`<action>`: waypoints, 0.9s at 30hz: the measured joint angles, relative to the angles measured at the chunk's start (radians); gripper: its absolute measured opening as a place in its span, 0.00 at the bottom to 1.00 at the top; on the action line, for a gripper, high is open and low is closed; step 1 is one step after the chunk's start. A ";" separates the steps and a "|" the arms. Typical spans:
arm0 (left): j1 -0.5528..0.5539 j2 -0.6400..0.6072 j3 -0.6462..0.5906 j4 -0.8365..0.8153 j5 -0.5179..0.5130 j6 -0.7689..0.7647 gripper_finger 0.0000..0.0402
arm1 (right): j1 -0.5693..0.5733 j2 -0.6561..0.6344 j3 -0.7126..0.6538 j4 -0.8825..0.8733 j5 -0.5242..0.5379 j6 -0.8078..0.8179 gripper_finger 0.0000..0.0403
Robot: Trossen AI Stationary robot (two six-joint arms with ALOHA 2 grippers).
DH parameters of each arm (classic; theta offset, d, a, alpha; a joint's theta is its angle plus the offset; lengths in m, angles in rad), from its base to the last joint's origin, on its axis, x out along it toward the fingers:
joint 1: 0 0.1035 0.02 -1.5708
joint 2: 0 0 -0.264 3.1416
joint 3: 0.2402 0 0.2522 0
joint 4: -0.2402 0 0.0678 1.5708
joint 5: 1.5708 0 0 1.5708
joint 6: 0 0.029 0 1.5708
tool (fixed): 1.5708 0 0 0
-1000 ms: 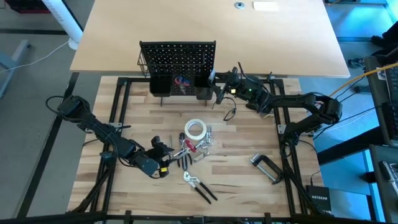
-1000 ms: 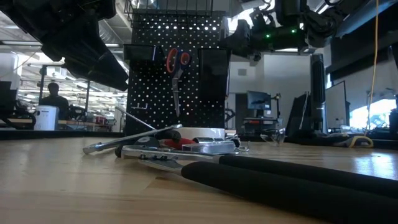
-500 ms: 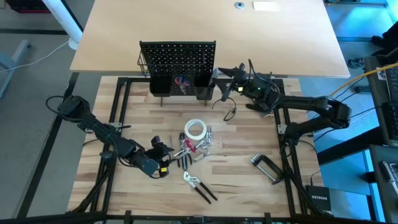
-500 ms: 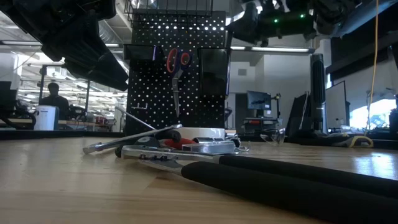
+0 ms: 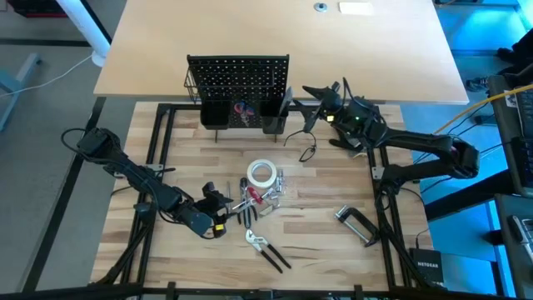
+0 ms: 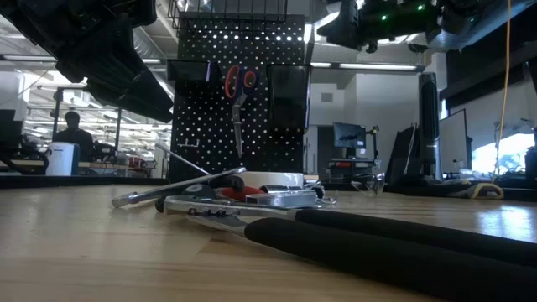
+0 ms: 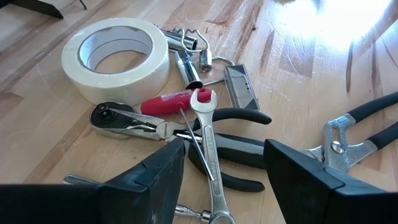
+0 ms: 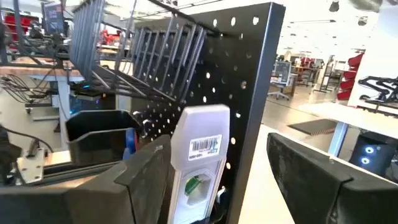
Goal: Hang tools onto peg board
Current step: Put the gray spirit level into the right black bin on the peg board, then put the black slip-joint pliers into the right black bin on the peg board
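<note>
Scissors (image 6: 239,88) hang on our peg board (image 5: 238,77) and a level (image 8: 200,163) sits at its edge, while tape (image 5: 261,173), pliers (image 5: 268,250) and clamp (image 5: 358,225) wait on the table (image 5: 316,200), both our left gripper (image 5: 218,202) and right gripper (image 5: 301,102) part open and empty.

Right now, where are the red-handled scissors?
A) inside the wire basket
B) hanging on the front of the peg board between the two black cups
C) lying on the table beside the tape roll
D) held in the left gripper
B: the low view shows the scissors hanging blades down on the peg board between the two black cups; the left gripper is open over the tool pile, holding nothing.
</note>
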 joint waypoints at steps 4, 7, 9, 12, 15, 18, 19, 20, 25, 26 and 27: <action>0.000 0.000 0.000 -0.001 0.000 0.000 0.52 | 0.058 -0.087 0.001 -0.137 -0.009 0.001 0.66; 0.000 0.000 0.000 0.000 0.000 0.000 0.52 | 0.134 -0.146 0.002 -0.279 -0.034 0.015 0.66; 0.000 0.000 0.000 0.000 0.000 -0.001 0.52 | 0.199 -0.175 0.002 -0.380 -0.058 0.054 0.66; 0.000 0.000 0.000 0.007 0.000 0.001 0.52 | 0.321 -0.185 0.002 -0.507 -0.107 0.130 0.66; 0.006 0.000 0.000 0.010 0.000 0.002 0.52 | 0.460 -0.157 0.002 -0.607 -0.112 0.196 0.66; 0.011 0.000 0.000 0.011 0.000 -0.001 0.52 | 0.594 -0.103 0.002 -0.666 -0.057 0.248 0.66; 0.014 0.000 0.000 0.009 0.000 -0.001 0.52 | 0.634 -0.081 0.002 -0.669 -0.031 0.262 0.66; 0.014 0.000 0.000 0.009 0.000 -0.002 0.52 | 0.669 -0.055 0.002 -0.668 -0.002 0.267 0.66; 0.014 0.000 0.000 0.011 0.000 -0.004 0.52 | 0.801 0.093 0.002 -0.635 0.167 0.321 0.66; 0.014 0.000 0.000 0.010 0.000 -0.005 0.52 | 0.822 0.126 0.002 -0.637 0.200 0.340 0.66; 0.014 0.000 0.000 0.009 0.000 -0.009 0.52 | 0.838 0.158 0.002 -0.634 0.226 0.354 0.66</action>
